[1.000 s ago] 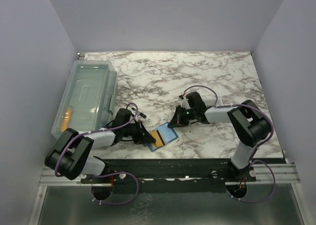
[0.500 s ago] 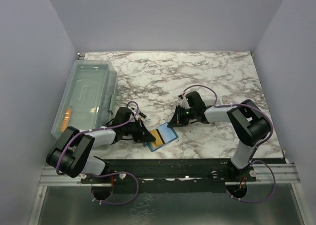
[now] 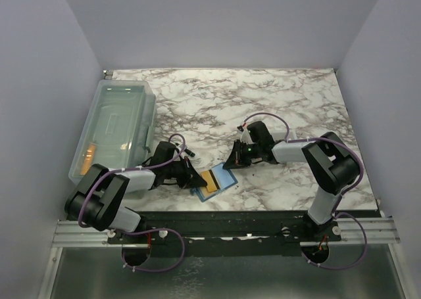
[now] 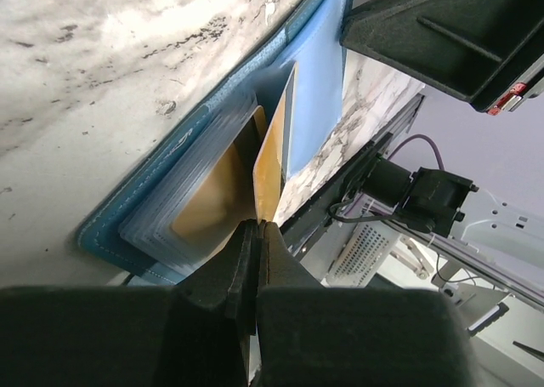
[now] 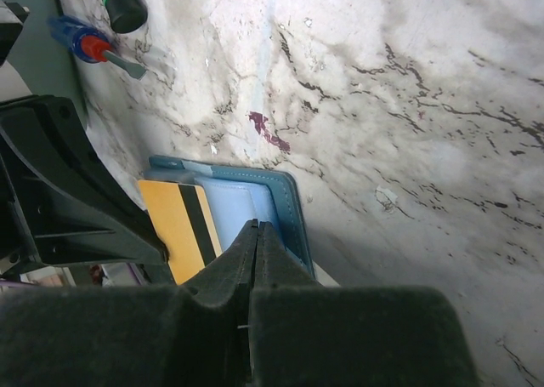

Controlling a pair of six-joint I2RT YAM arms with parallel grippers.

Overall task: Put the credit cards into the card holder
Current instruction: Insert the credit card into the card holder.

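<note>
- One thin, golden-orange plastic credit card (image 4: pixel 274 140) is at the insertion step. The left gripper (image 4: pixel 257 227) is clamped on its near edge, and the card stands tilted over the open teal-blue folding card holder (image 4: pixel 316 81).
- The right gripper (image 5: pixel 257 227), jaws closed and empty, presses on the holder's right half.
- The holder lies on the white marble table (image 3: pixel 276 95), near the front edge.
- Next move, as judged: lower the card flat, slide it into a pocket, then release.

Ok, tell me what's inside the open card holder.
One golden card shows through the card holder's translucent sleeves. A second card, pinched by the left fingers, stands edge-on at the fold. How far it is in, and the other sleeves' contents, are hidden.
</note>
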